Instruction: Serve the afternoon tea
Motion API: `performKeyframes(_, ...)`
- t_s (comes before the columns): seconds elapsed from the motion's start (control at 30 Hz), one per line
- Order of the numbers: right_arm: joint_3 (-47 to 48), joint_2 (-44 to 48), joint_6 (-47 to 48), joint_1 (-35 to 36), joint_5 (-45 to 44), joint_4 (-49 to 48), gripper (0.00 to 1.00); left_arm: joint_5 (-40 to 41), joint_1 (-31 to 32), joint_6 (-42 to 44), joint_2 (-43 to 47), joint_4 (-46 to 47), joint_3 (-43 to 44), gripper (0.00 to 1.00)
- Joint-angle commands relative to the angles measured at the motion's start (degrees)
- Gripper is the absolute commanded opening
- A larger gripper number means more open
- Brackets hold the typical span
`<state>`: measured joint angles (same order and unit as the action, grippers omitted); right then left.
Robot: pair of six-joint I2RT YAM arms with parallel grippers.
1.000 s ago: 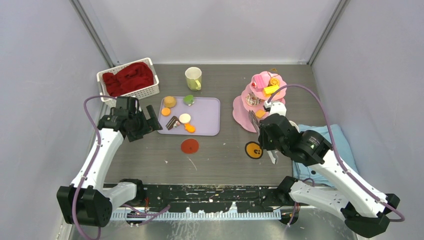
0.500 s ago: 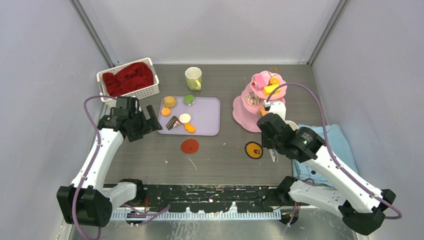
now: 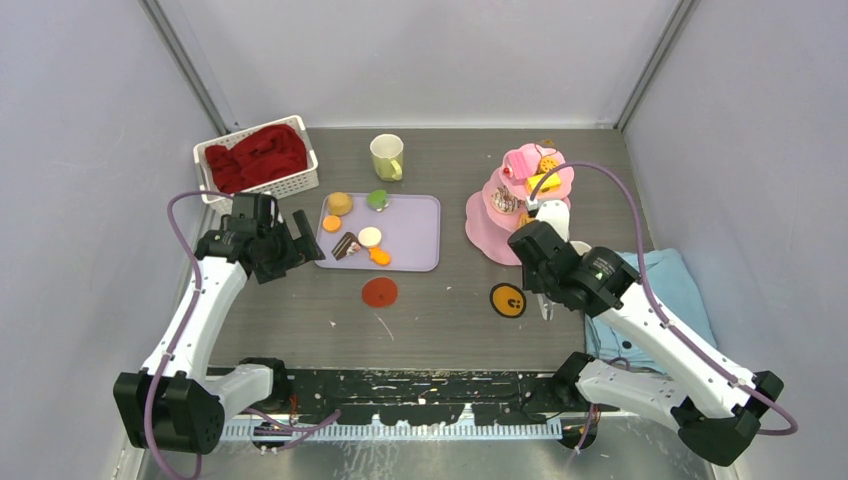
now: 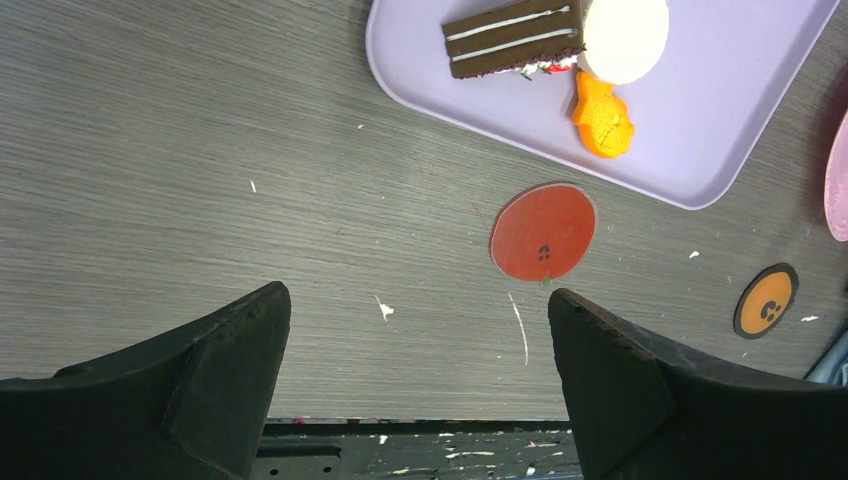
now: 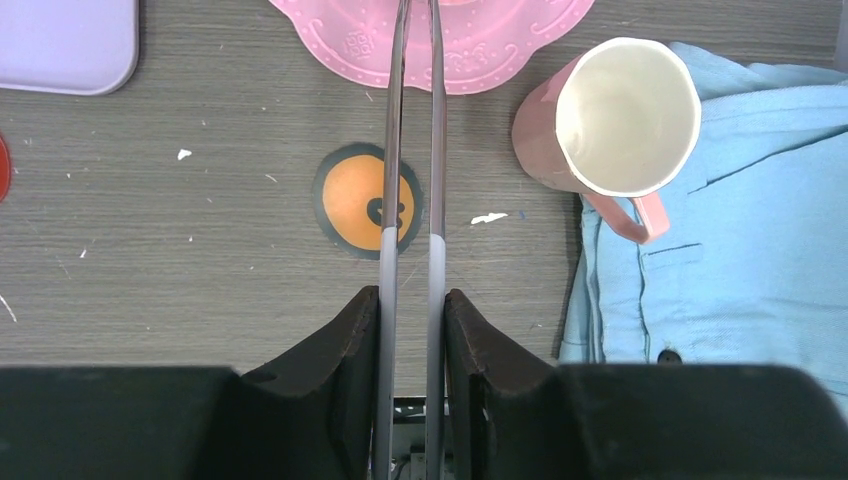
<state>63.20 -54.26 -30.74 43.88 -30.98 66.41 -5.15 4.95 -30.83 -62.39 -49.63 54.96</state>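
Observation:
The pink three-tier stand (image 3: 487,222) holds several toy pastries on its tiers. My right gripper (image 5: 412,295) is shut on a pair of thin grey tongs (image 5: 436,150), whose arms pass over the orange coaster (image 5: 350,200) and reach the stand's bottom tier (image 5: 500,40). The pink mug (image 5: 610,120) stands upright just right of the tongs, against the blue towel. On the lilac tray (image 3: 412,232) lie a chocolate cake slice (image 4: 515,38), a white round sweet (image 4: 625,35), an orange biscuit (image 4: 603,118) and other sweets. The pale yellow-green mug (image 3: 387,156) stands behind the tray. My left gripper (image 4: 415,300) hangs open left of the tray, holding nothing.
A white basket (image 3: 301,183) with a red cloth sits at the back left. A red coaster (image 4: 543,232) lies in front of the tray. The folded light-blue towel (image 5: 740,220) lies at the right, under my right arm. Grey walls close in the table.
My right arm has shifted slightly left and toward the stand with the tongs. The left arm has not moved.

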Motion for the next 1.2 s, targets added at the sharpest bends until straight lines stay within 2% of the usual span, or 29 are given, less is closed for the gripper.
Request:
performKeyframes(0.0,1.5,0.1,-0.9,-1.1,-3.1,-2.7,0.0,0.3,-0.2,0.9,1.0,1.7,1.8,1.0)
performKeyframes(0.27,3.1,2.3,1.5,-1.8,-1.3,-4.6,0.01,0.6,-0.2,1.0,1.0,1.7,1.8,1.0)
performKeyframes(0.43,3.6,5.5,6.7,-1.8,8.7,-9.2,0.02,0.4,-0.1,0.8,0.9,1.9,1.8,1.0)
performKeyframes(0.7,0.6,2.3,12.6,0.0,28.4,-18.9,0.07,1.1,-0.1,0.7,1.4,1.3,1.9,1.0)
performKeyframes(0.9,1.1,-6.4,12.8,9.4,23.6,-26.1,0.12,1.7,-0.2,0.4,1.5,0.9,2.2,1.0)
performKeyframes(1.17,2.2,-20.5,12.1,10.2,21.7,-38.8,0.33,2.2,-0.2,1.0,1.4,0.0,2.8,1.0)
